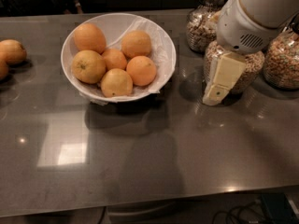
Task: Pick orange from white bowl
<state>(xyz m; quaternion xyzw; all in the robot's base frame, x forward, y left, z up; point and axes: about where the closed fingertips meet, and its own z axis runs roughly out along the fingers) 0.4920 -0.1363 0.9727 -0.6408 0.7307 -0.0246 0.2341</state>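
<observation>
The grey counter point(149, 162) is carrying everything here, and the robot's white arm point(254, 13) is hanging over its right side, in front of the glass jars point(280, 62) of cereal. The white bowl point(120, 22) is sitting toward the upper left, well apart from the arm, and is holding six fruits on crinkled paper. A loose orange point(11, 51) is lying outside it at the far left edge. The orange point(141, 70) is resting at the right front of the pile, touching the yellowish orange point(116, 82) on its left and sitting near the bowl's right wall, with the paler orange point(88, 66) farther left. The pincer point(216, 93) is pointing down toward the counter just right of the bowl, in front of the nearest jar; it is released, not clenched. The approach appears to be the step in hand. Doing it well probably means lifting clear of the rim, travelling left until centred over the deep-orange fruit, then descending straight down. The grip should be spanning the fruit's freer sides, not wedging against its neighbour or snagging the paper.
</observation>
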